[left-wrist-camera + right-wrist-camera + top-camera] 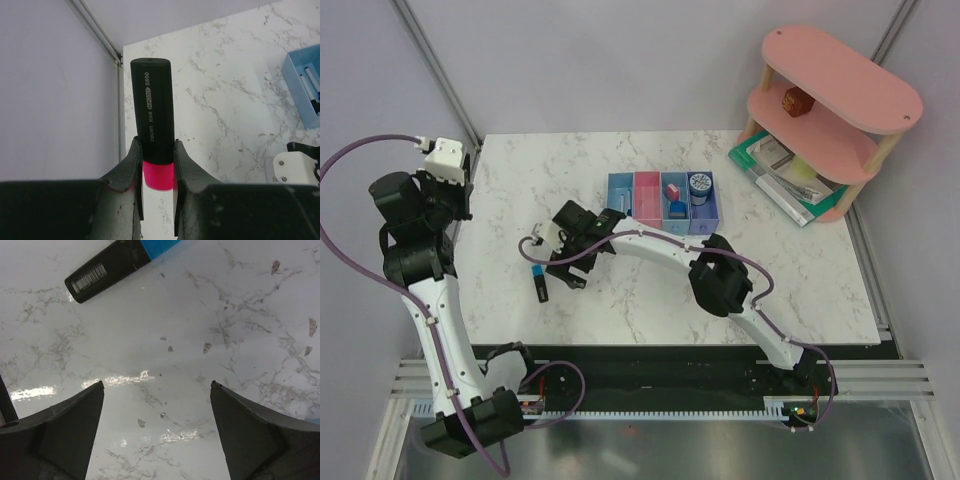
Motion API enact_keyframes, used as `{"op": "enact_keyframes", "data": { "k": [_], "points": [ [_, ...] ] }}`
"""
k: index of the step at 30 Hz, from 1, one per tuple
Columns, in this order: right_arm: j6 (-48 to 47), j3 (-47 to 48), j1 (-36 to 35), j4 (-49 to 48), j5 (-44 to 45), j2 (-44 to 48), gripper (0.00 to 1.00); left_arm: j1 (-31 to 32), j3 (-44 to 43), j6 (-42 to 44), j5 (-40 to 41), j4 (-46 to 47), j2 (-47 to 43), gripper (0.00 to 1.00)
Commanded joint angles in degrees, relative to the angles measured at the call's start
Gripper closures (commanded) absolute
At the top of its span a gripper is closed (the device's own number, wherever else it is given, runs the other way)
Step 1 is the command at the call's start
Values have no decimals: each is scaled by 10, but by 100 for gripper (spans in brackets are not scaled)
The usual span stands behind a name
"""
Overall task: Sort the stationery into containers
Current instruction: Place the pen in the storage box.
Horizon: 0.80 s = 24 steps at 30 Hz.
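- left claw: closed on the pink highlighter, both fingers pressing on the pink body just below the black cap; cap sticks out past the fingertips, white print on it
- left arm raised at the left side of the marble surface, so the pink highlighter is held up off it
- right claw: wide open, nothing between the jaws, hanging low over bare marble
- blue highlighter: lies flat on the surface, left of centre, just beside the right claw; the wrist view shows a black cap with a barcode and a blue body, apart from both fingers
- right arm reaches across from the right base toward the left, its link passing in front of the bins
- bins: row of four joined, mid-surface, light blue, pink, blue, violet-blue from left to right
- pens: in the light blue bin, lying lengthwise
- pink eraser and blue cube: in the blue bin
- tape roll: in the violet-blue bin
- pink shelf: at the far right corner, brown block on its middle level
- green-rimmed tray: at the shelf's foot, partly under it
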State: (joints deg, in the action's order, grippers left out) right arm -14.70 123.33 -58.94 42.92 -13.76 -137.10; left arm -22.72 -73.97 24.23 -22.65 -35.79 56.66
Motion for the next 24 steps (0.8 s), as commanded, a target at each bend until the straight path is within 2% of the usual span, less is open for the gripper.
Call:
{"op": "enact_keyframes", "data": {
  "k": [1,4,11,18,24],
  "points": [
    [30,68,-9,-27,-21,-34,6,-8,42,-28,-21,89,-44,98],
    [63,82,-15,-68,-30,-44,7,-9,58,-24,-22,92,-66,98],
    [200,33,-20,-210,-15,-41,6,-9,72,-7,-13,85,-97,98],
    [256,46,-53,-224,168,-75,6,-8,68,7,-4,84,-111,98],
    [256,61,-79,-211,247,-105,6,-8,68,14,1,88,-119,98]
  ]
}}
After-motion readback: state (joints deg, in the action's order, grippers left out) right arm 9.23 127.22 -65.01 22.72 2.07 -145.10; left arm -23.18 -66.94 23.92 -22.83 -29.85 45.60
